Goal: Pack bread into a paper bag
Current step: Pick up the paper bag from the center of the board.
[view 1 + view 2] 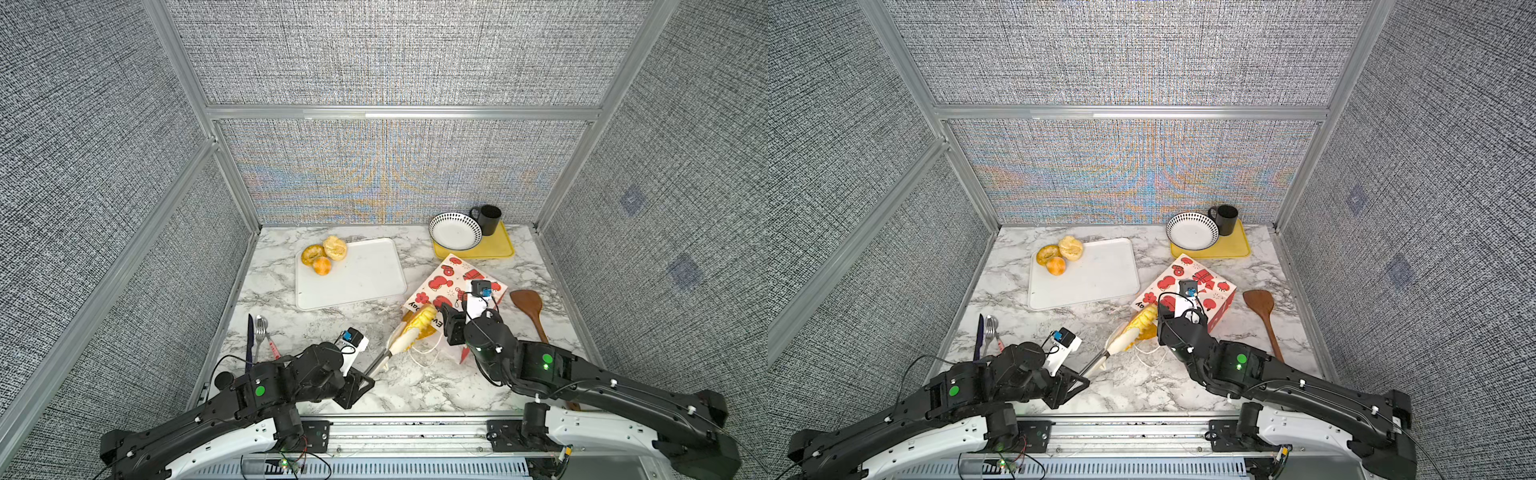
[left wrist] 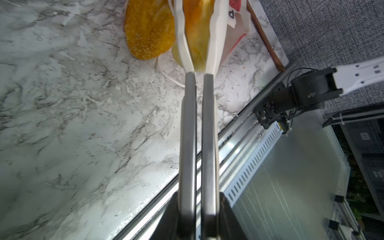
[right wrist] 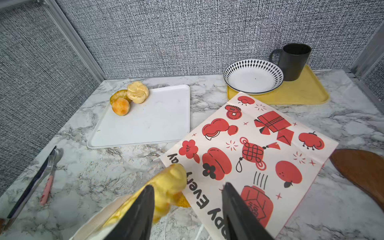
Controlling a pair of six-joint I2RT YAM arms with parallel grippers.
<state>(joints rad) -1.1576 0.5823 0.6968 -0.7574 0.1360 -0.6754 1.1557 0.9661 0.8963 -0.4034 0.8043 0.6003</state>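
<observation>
The paper bag (image 1: pixel 453 278) (image 1: pixel 1183 278) (image 3: pixel 259 145) lies flat on its side, its mouth toward the arms and its white cord handles on the marble. My left gripper (image 1: pixel 361 380) (image 1: pixel 1075 380) (image 2: pixel 197 199) is shut on the steel handles of white-tipped tongs (image 1: pixel 395 347) (image 2: pixel 197 124). The tongs pinch a yellow ridged bread (image 1: pixel 422 318) (image 1: pixel 1144 322) (image 3: pixel 172 182) at the bag's mouth. A flat orange bread (image 2: pixel 148 31) lies beside it. My right gripper (image 1: pixel 451 328) (image 3: pixel 189 207) stands open over the bag's mouth edge. Three more breads (image 1: pixel 322 255) (image 3: pixel 128 97) sit on the white tray's far left corner.
The white tray (image 1: pixel 365 274) lies at the left back. A yellow tray (image 1: pixel 498 245) at the right back holds a patterned bowl (image 1: pixel 455 230) and a black mug (image 1: pixel 488 218). A wooden spatula (image 1: pixel 530 307) lies right of the bag. Cutlery (image 1: pixel 257 332) lies at the left edge.
</observation>
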